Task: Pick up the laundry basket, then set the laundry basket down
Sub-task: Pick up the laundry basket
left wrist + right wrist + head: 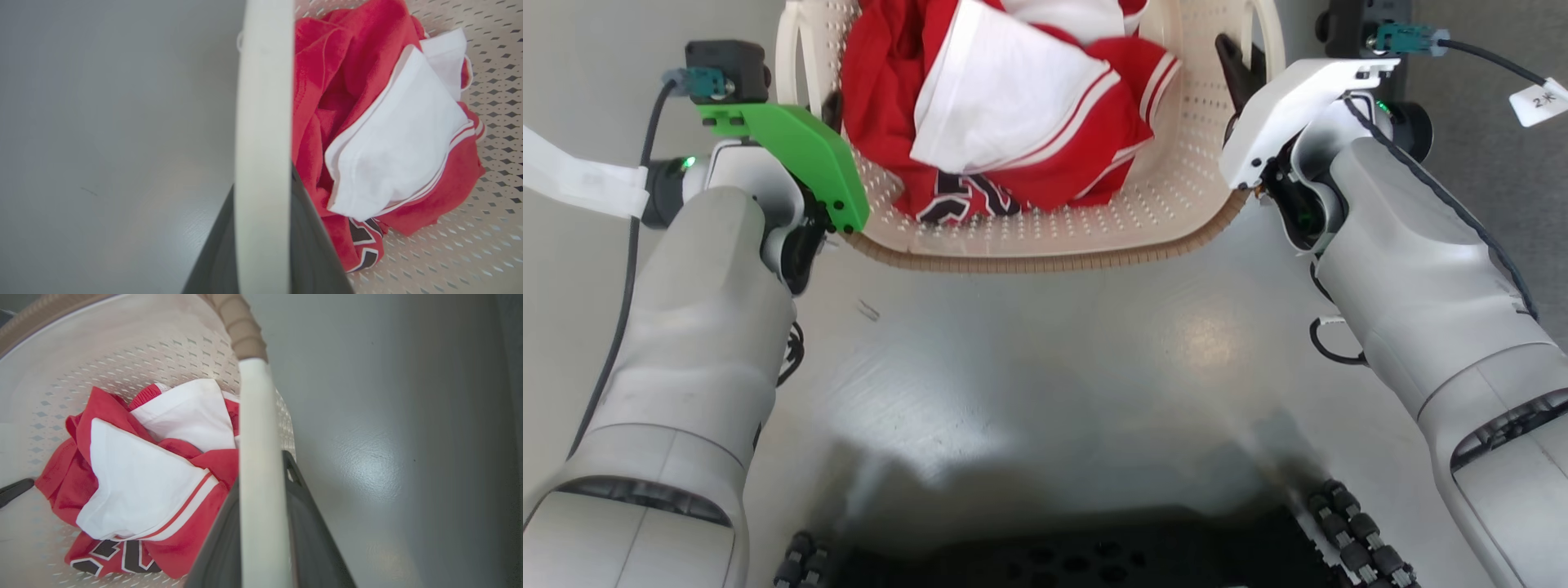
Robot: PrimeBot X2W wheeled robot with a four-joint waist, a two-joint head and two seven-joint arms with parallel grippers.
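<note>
The cream perforated laundry basket [1176,188] with its brown rim [1045,261] sits at the top centre of the head view and holds red and white clothes [1013,114]. My left gripper [827,110], under a green wrist mount, is shut on the basket's left white handle [263,102], which runs between its dark fingers [314,245]. On the other side, my right gripper [1245,61] is shut on the right white handle [257,437], one dark finger [310,539] on each side. I cannot tell whether the basket touches the floor.
Glossy grey floor [1045,367] lies all around the basket. My black wheeled base [1078,559] is at the bottom edge. A black cable with a white tag [1539,98] hangs at the upper right. Inside the basket, a dark fingertip [14,490] of the other gripper pokes in.
</note>
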